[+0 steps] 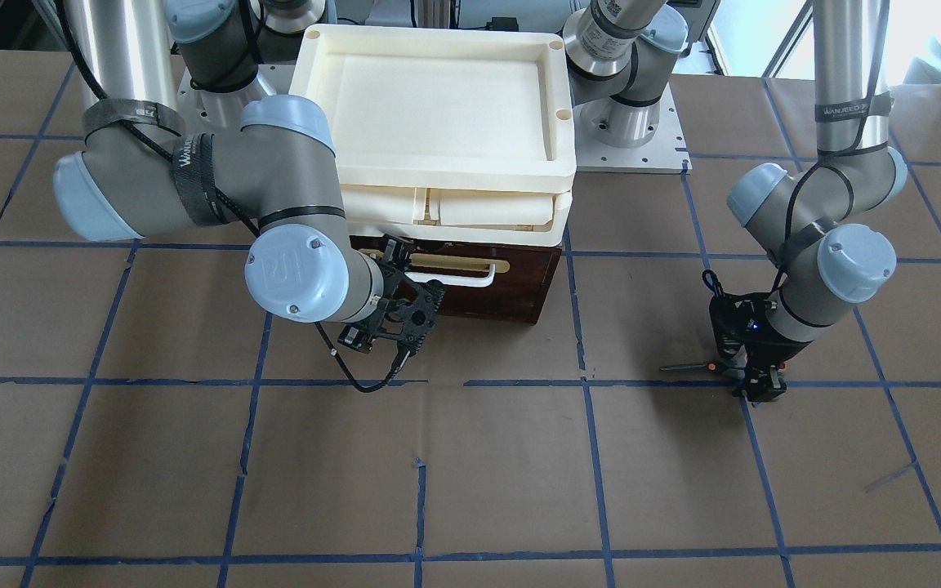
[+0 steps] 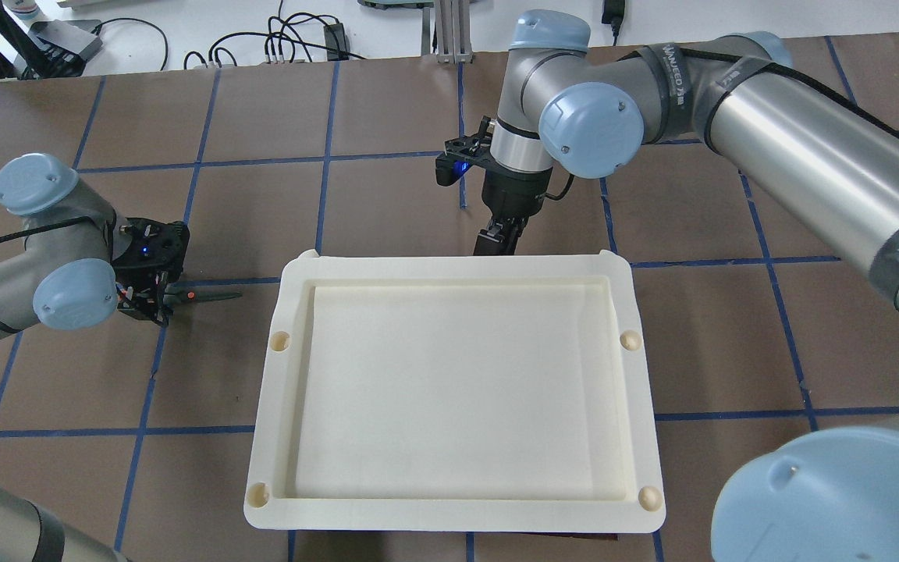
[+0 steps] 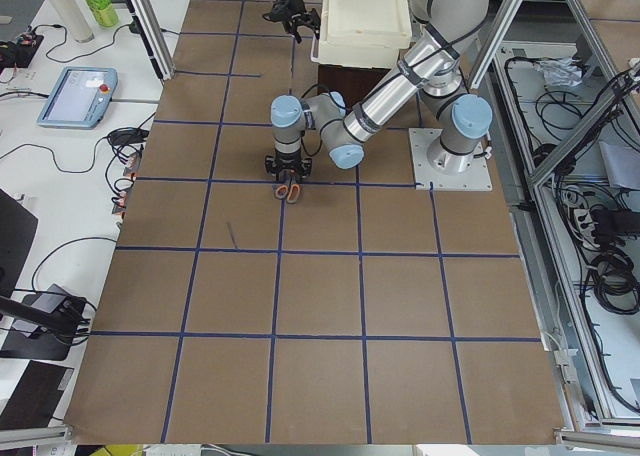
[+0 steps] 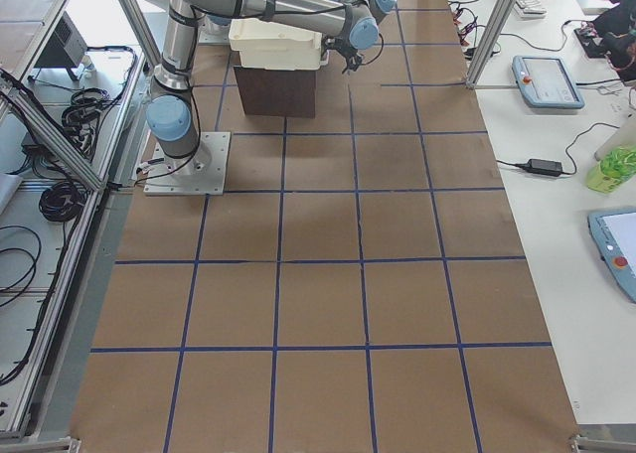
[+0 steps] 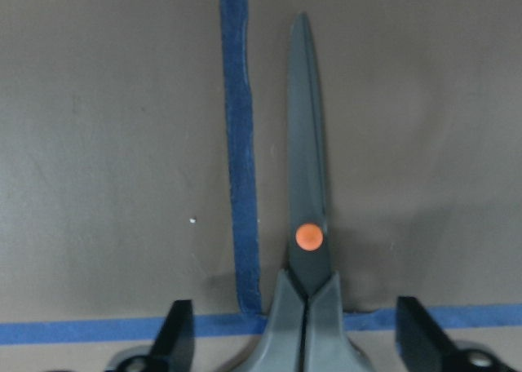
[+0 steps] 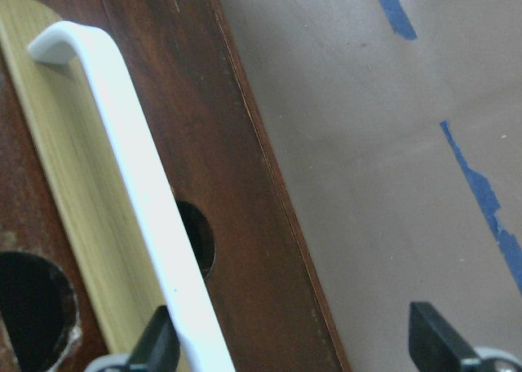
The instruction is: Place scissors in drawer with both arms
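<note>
- You see the scissors (image 1: 687, 368) lying flat on the brown table (image 1: 470, 474), well off to the robot's left of the drawer (image 1: 519, 286).
- Their long side runs along the table. The blade tips point to the robot's right, toward the drawer. The handles are at the other end.
- The blades are shut together. The orange dot (image 5: 308, 236) sits where they meet.
- In the left wrist view, the blades lie just beside a blue tape line (image 5: 238, 143) and run the same way as it.
- The left gripper (image 1: 758, 389) is right over the handles. Its fingers (image 5: 175, 339) stand wide apart, one on each side, and do not squeeze them.
- The drawer looks pushed in. A stack of cream trays (image 1: 438, 106) sits on top of it.
- The right gripper (image 1: 395, 255) is at the white bar handle (image 1: 458, 278) on the drawer front. Its fingers (image 6: 159, 343) are spread wide, and the bar runs just beside one finger. It grips nothing.
</note>
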`<state>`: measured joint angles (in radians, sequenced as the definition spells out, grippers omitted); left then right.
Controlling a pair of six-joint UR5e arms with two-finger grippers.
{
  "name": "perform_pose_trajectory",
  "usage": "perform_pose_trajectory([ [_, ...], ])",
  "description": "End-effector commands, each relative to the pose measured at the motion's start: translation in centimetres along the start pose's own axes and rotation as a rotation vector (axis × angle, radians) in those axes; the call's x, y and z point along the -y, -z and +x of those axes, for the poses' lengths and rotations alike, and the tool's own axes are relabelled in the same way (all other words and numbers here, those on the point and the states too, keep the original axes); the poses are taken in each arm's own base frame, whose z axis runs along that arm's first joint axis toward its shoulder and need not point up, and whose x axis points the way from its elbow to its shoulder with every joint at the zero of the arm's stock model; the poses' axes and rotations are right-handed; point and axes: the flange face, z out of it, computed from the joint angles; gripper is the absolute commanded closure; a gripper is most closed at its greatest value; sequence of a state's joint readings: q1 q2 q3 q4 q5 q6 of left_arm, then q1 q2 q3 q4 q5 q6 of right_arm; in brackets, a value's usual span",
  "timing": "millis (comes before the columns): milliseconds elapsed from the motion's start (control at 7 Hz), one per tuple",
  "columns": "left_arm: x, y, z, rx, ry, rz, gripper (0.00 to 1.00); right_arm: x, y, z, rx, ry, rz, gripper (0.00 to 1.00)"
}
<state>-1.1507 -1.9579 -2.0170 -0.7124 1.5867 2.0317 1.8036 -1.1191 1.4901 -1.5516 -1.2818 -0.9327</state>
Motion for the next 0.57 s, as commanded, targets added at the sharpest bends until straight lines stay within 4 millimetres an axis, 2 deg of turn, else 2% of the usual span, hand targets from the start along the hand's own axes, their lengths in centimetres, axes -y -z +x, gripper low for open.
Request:
perform_pose_trajectory([
  [0, 0.03, 0.01, -0.08, -0.002, -0.007, 0.0, 0.56, 0.07, 0.04, 0.07, -0.006, 0.005, 0.002, 0.0],
  [143, -0.09, 0.17, -0.14, -0.001, -0.017, -0.001, 0.64, 0.31, 0.01, 0.53, -0.032, 0.045, 0.011, 0.0],
  [429, -0.12, 0.28, -0.26, 0.003, -0.043, 0.001, 0.7, 0.47, -0.05, 0.99, -0.038, 0.073, 0.011, 0.0],
])
